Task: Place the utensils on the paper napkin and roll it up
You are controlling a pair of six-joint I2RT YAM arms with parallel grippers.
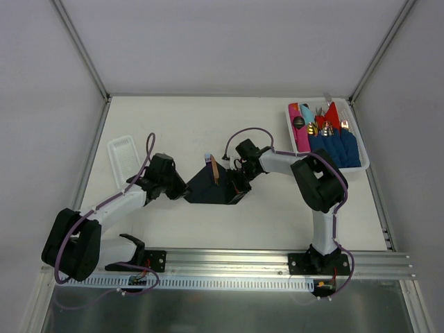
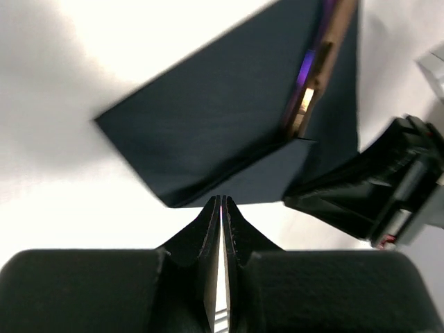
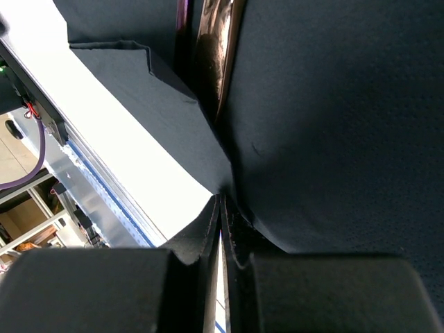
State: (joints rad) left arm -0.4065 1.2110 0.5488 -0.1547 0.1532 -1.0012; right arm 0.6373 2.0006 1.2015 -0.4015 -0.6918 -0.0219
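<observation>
Utensils [image 1: 215,170] (2 showing, bronze + purplish) already lie on the paper napkin [image 1: 205,189], mid-table. 1 napkin, one flap folded over, so rolling's mostly left to do. Left gripper [image 2: 222,202] sits at its 9 o'clock, right gripper [image 3: 222,201] at 3 o'clock. Both are pressed together at the napkin edge; can't tell if they're pinching it.

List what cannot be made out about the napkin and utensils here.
- Utensils: count and kind; left wrist view blurred, paper napkin fold and frame edge cut them off.
- Right gripper: whether it pinches napkin edge; right wrist view, its own fingertips hide contact.
- Left gripper: same, left wrist view.
</observation>
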